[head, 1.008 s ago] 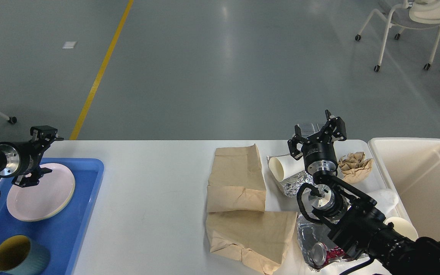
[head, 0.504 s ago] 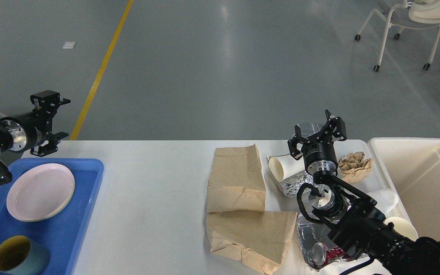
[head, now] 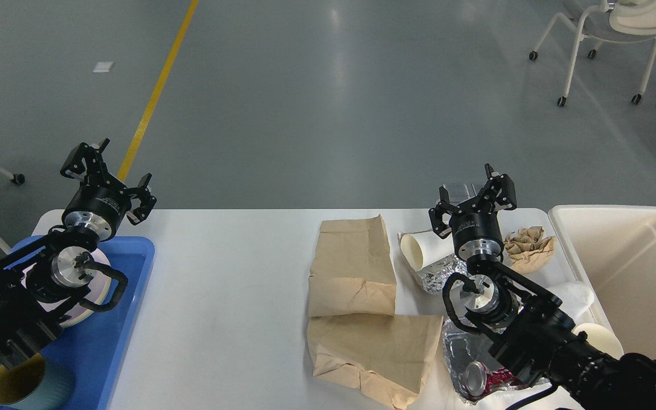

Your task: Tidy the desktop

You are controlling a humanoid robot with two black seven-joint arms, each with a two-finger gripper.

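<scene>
The white desktop (head: 231,273) spans the view. Two brown paper bags (head: 356,267) (head: 376,350) lie flat at its middle right. A paper cup (head: 422,249) lies on its side on crumpled foil (head: 439,270). A crumpled brown paper ball (head: 529,245) sits near the bin. A drink can (head: 476,376) lies on foil at the front. My right gripper (head: 472,196) is open and empty above the far edge, over the cup area. My left gripper (head: 106,171) is open and empty, raised above the desktop's far left corner.
A blue tray (head: 128,319) at the left holds a pink plate (head: 86,310) and a teal mug (head: 26,384). A cream-white bin (head: 630,279) stands at the right edge. A white cup (head: 601,339) lies by the bin. A chair (head: 613,34) stands far back right.
My left arm has swung from over the tray up and to the right, its gripper now pointing away over the far left corner. The right arm and the litter have not moved.
</scene>
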